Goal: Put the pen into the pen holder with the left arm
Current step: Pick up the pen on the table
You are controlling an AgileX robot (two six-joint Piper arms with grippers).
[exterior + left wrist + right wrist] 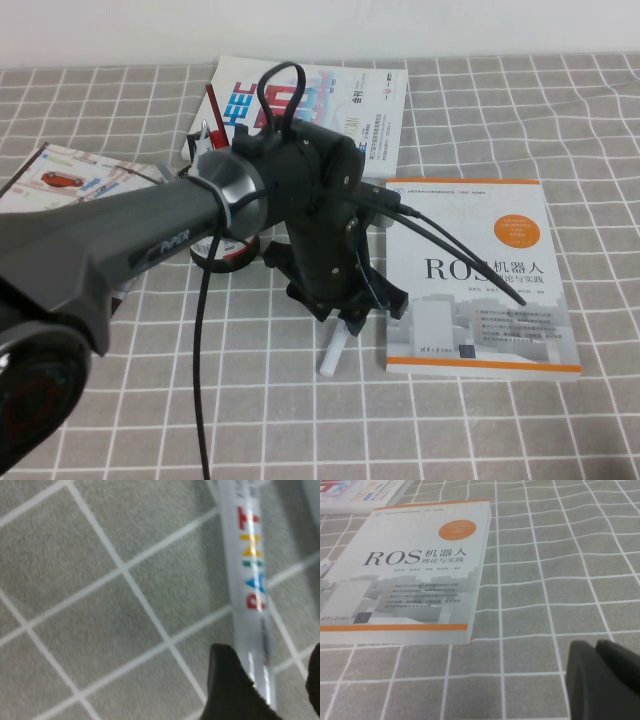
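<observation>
The pen (251, 580) lies flat on the checked cloth (100, 605) beside the ROS book (480, 270), and my left gripper (267, 685) hangs low over it, fingers spread with the barrel between them. I'd centre, then squeeze mid-barrel for the holder (215, 205) behind. The right gripper (605, 680) sits parked; its fingers are closed.

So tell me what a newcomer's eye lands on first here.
The bulky black left arm fills the middle of the high view, its left claw lowered open around the white PAINT pen on the checked cloth. Right of it lies the white ROS book. The right claw hangs over the cloth near that book.
</observation>
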